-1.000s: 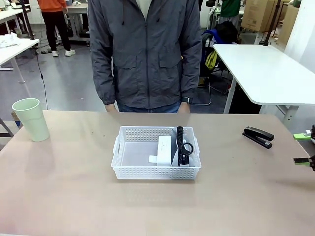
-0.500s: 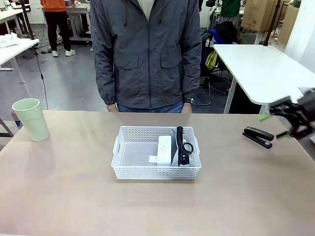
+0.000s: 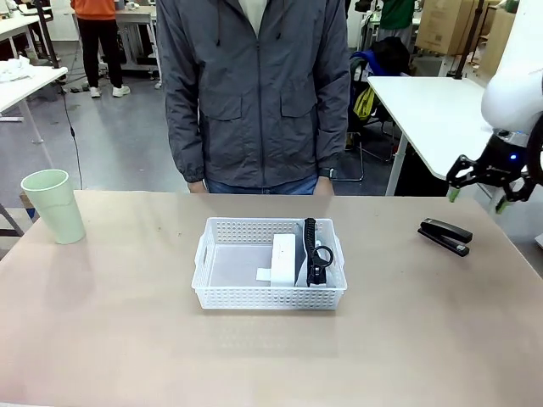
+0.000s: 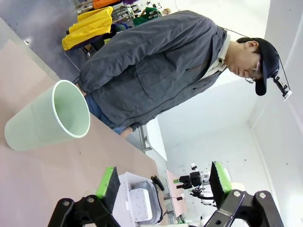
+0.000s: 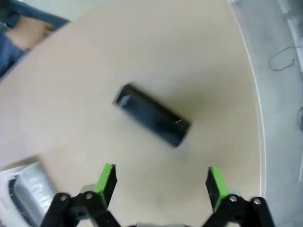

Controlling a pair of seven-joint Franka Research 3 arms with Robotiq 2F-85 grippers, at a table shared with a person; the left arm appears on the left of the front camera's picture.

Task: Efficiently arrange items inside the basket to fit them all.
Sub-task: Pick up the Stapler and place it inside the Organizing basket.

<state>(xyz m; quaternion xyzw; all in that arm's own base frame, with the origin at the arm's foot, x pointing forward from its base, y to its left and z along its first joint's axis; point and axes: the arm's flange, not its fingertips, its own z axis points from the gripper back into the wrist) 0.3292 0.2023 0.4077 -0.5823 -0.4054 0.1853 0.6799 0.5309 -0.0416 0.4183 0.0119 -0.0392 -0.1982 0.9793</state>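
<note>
While the right pincer point(image 3: 477, 200) hangs wide open and empty over the black stapler point(image 3: 445, 236) lying on the worktop point(image 3: 127, 339) well right of the basket point(image 3: 254, 298), the white box point(image 3: 283, 259) and strapped pouch point(image 3: 316, 254) stand side by side in the basket's right half. The left pincer point(image 4: 164, 182), also spread wide, faces the pale green cup point(image 3: 53, 206) at far left.

My front camera looks across the table point(image 3: 127, 339) at the person point(image 3: 254, 93), with the basket point(image 3: 270, 297) mid-frame. My left wrist camera sits low, rolled sideways, near the cup point(image 3: 53, 206), and shares cup, basket and person with it. My right wrist camera looks down on the stapler point(image 3: 445, 236), with a basket corner at its lower left.
</note>
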